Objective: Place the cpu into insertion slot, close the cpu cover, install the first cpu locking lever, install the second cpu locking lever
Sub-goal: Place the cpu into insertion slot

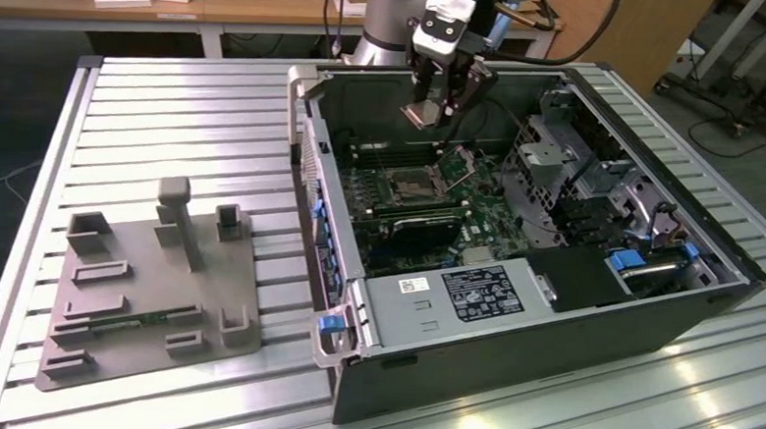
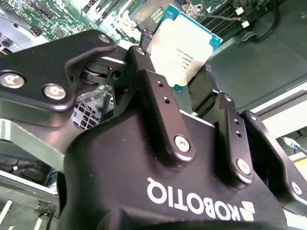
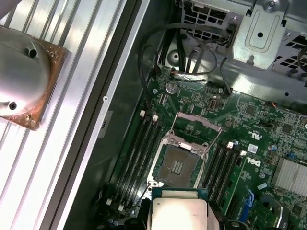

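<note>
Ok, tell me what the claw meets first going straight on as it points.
Likely the open insertion slot, reached by the cpu the claw grips; alignment and depth unclear.

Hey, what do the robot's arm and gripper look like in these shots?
The arm is a silver-grey tube. The gripper is matt black, with two linked fingers fixed by silver screws and white lettering on its body. A black cable hangs beside the arm.

Open room above the insertion slot [image 3: 176, 166]; memory slots [image 3: 136, 153] flank it.
</note>
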`<state>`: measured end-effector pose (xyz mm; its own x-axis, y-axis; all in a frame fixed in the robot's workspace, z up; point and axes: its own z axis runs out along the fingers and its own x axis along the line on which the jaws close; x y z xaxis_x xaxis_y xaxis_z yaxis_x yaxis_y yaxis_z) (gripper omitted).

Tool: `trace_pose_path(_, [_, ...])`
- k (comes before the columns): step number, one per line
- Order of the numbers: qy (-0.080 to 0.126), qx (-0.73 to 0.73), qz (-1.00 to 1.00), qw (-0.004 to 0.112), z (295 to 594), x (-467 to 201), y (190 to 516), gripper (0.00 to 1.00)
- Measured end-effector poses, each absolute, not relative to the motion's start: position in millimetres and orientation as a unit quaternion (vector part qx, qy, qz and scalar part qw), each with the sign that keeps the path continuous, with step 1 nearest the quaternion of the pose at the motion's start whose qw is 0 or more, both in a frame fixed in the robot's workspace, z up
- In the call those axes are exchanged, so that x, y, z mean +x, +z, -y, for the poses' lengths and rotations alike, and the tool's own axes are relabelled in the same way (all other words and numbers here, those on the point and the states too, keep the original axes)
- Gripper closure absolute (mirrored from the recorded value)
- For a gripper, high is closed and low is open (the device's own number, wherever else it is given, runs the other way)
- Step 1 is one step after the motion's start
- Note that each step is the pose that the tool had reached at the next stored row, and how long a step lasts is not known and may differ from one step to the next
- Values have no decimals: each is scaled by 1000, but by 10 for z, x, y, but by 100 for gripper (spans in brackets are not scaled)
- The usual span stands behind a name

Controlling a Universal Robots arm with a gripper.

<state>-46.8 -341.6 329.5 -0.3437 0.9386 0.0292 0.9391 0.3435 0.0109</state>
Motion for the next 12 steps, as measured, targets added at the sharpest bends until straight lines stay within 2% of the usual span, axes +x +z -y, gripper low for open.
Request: trace_pose_path(12, [-13, -573, 819, 9, 3415, -467, 3294, 46])
